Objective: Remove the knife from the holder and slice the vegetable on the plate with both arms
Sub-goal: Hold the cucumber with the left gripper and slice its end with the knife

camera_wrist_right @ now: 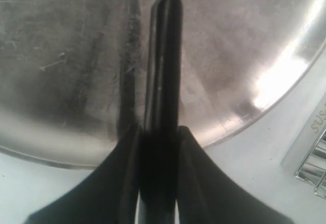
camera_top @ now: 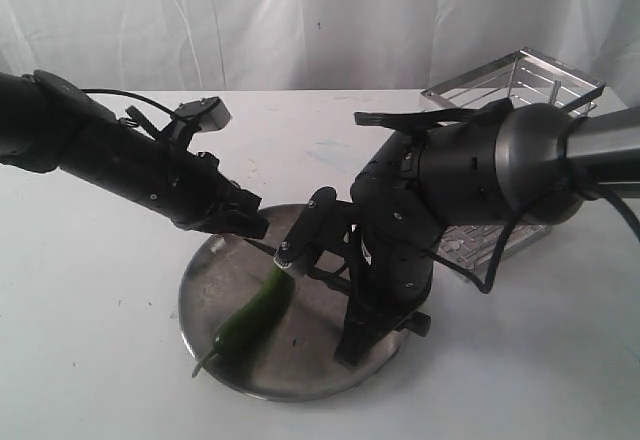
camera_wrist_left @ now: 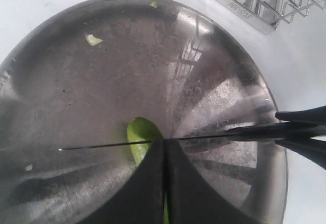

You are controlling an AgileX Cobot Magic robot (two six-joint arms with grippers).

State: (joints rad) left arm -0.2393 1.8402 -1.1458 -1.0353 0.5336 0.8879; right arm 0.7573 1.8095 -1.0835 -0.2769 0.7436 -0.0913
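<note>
Near the front edge of the white bench, a shiny round plate holds a green chilli, the vegetable, lying slightly curved with its stem toward the front-left corner. The left gripper has its jaws nearly shut above the plate, clear of the vegetable. The right gripper is clamped on the black handle of the knife, whose thin blade lies across the chilli's free end. The holder, a steel wire basket, stands toward the back-right corner.

The chilli looks light, smooth and likely to roll or slip on polished metal, so it probably needs firm pinning close to the cut. The knife seems stiff and slim, best held by the handle.

The left wrist view shows blade meeting chilli and small green scraps; the right wrist view shows the grip and a small green scrap.
</note>
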